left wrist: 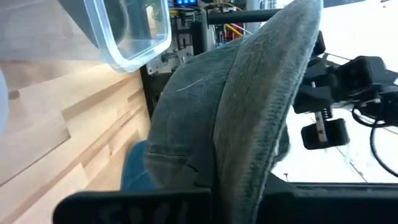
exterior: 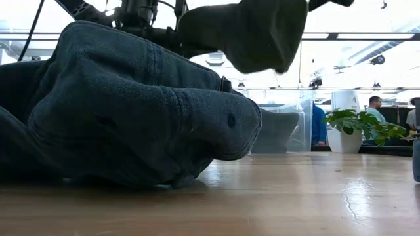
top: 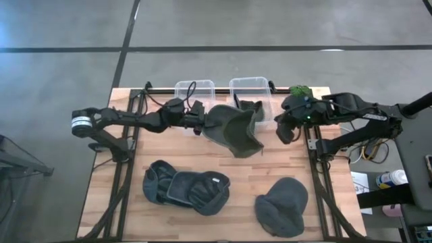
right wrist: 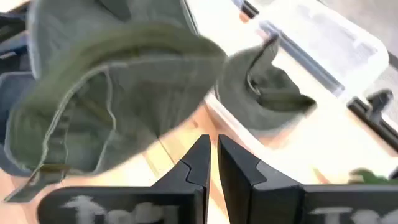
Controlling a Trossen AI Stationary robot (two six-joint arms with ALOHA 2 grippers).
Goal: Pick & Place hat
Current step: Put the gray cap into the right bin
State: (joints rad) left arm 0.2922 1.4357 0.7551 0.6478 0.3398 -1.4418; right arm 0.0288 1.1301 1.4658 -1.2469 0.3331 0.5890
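Note:
An olive bucket hat (top: 234, 131) hangs in the air in front of the two clear bins, with my left gripper (top: 202, 122) shut on its left side. In the low view this hat (exterior: 252, 33) shows at the top, clear of the table. The right-hand bin (top: 260, 84) holds another dark green hat (right wrist: 264, 93). My right gripper (right wrist: 211, 163) is shut on nothing, up in the air to the right of the bins. A dark denim hat (top: 185, 189) and a grey hat (top: 283, 206) lie on the table near the front. My left gripper holds the olive hat by its brim (left wrist: 261, 137), at the hat's left side, coming in level from the table's left. The fingers themselves are hidden by the cloth. The hat is lifted clear of the table, crown opening tilted toward the near edge.
An empty clear bin (top: 196, 91) stands left of the filled one at the far edge. A small green plant (top: 300, 90) sits at the far right corner. Bare wood lies between the bins and the two hats at the front. People show in the room beyond.

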